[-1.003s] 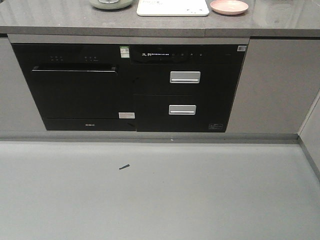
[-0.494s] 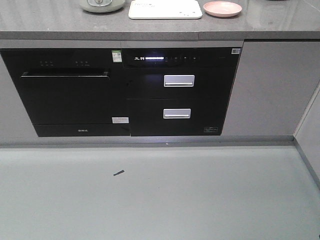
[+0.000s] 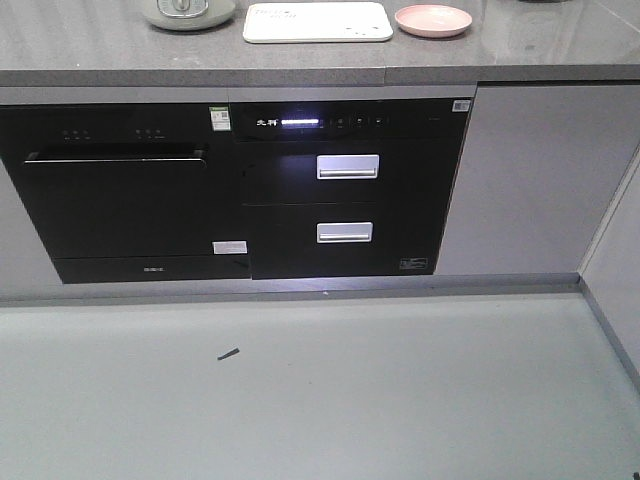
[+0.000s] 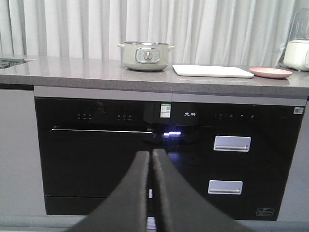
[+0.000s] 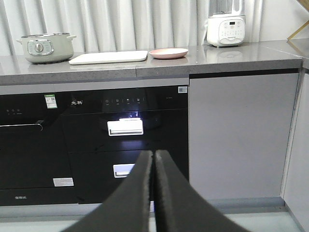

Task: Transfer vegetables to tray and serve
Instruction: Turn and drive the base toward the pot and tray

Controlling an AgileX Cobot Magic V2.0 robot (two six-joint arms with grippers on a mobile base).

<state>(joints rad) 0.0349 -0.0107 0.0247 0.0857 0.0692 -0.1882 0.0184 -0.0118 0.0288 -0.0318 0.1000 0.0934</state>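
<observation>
The cream rectangular tray (image 3: 318,21) lies flat on the grey countertop; it also shows as the tray (image 4: 213,71) in the left wrist view and the tray (image 5: 108,57) in the right wrist view. No vegetables show in any view. My left gripper (image 4: 151,153) is shut with nothing between its fingers, held low in front of the black appliance doors. My right gripper (image 5: 154,153) is likewise shut and empty, pointing at the drawer fronts well below the counter.
A pale green pot (image 4: 146,55) stands left of the tray and a round pink plate (image 3: 433,19) right of it. A white blender (image 5: 225,26) stands further right. Below are a black dishwasher door (image 3: 115,200) and two drawers with silver handles (image 3: 347,166). Grey floor lies ahead.
The view has shifted: the counter and appliances slid left and slightly down in the front view, so more of the countertop shows. The appliance's display strip has lit up.
</observation>
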